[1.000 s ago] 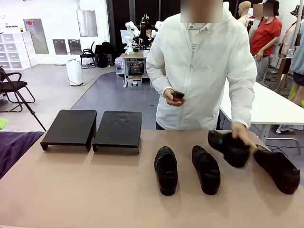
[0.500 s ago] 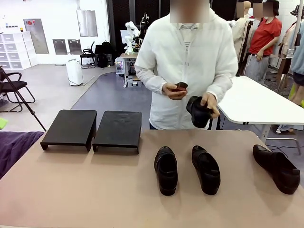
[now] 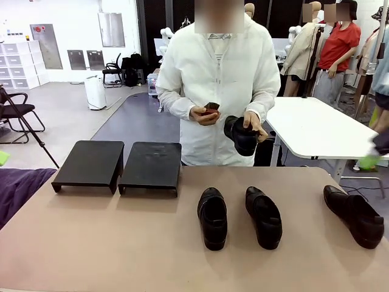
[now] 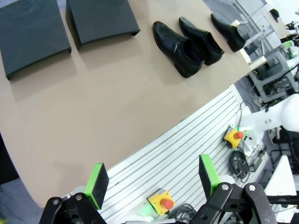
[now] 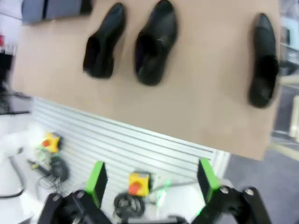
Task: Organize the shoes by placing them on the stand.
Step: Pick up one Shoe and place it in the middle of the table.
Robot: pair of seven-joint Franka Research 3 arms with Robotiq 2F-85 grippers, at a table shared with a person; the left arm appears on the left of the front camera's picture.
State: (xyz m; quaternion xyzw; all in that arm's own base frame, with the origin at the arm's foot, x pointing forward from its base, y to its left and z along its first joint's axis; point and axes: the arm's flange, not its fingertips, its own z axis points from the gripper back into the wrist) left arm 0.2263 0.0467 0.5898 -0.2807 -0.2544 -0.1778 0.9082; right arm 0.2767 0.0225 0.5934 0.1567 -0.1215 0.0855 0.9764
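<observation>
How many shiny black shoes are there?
4 glossy black leather slip-on shoes: two side by side on the tan table, one apart at its right end, one in the person's hand.

The tan table (image 3: 91, 243) lies ahead of the left gripper (image 4: 151, 179), beyond its wide-spread fingers. The stand (image 4: 100, 18) sits at the far end, ahead and to the left, its two platforms side by side. Ahead of the right gripper (image 5: 152, 179), likewise spread, three shoes (image 5: 156, 42) lie on the tabletop: two close together, the third well apart to the right.
</observation>
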